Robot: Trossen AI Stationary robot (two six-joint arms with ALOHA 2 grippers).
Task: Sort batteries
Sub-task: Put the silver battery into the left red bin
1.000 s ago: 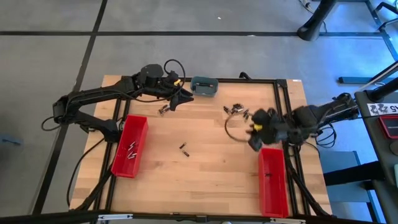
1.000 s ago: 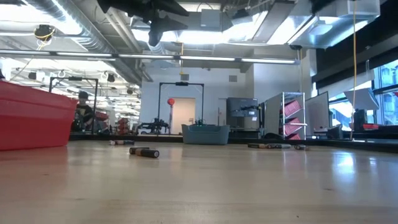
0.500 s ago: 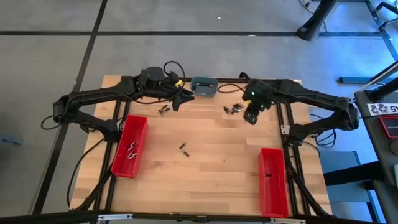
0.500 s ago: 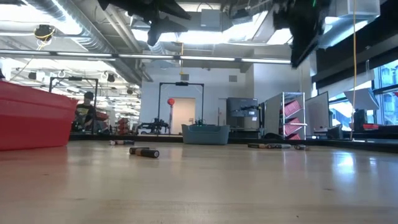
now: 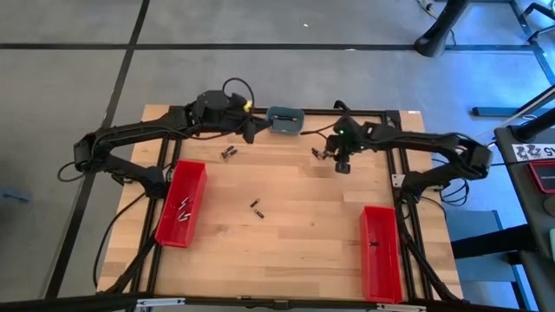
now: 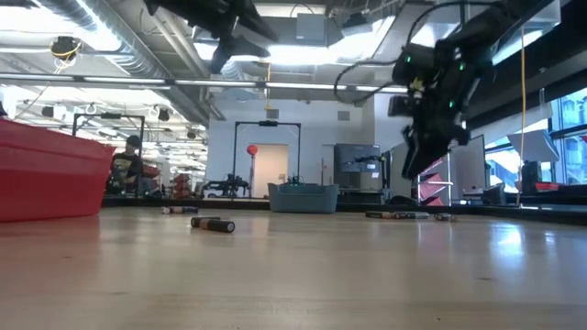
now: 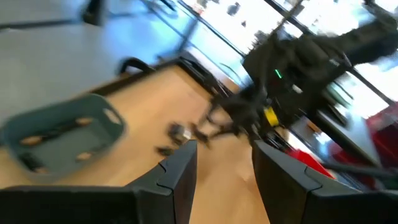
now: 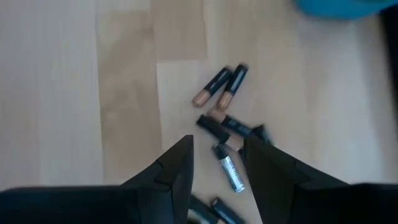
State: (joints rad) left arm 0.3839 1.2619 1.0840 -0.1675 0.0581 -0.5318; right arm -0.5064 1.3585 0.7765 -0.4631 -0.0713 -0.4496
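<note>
The wooden table [image 5: 286, 217] fills the high view, and both arms are up at its far end. Plenty is hard to read: the batteries are mere specks from above, and the left wrist view is smeared, so the scattered bits on the wood there cannot be told apart. No lettering can be read on any battery.

The left red bin [image 5: 181, 204] lies along the left side with a few batteries inside; the right red bin [image 5: 379, 251] sits near the right front corner, its contents little more than a dark fleck. The grey-blue dish [image 5: 284, 120] rests at the far edge between the two arms, with a couple of long pieces lying in it in the left wrist view.

The left gripper [image 5: 252, 130] hangs just beside that dish, fingers parted, nothing between them. The right gripper [image 5: 342, 165] hovers over the right-hand cluster of batteries [image 8: 227, 134], fingers apart and empty; its dark fingers cut off the nearest ones in its own wrist view.

Another small group of batteries [image 5: 228, 153] lies near the left gripper. A lone pair of batteries [image 5: 257, 207] lies mid-table, well apart from both bins.
</note>
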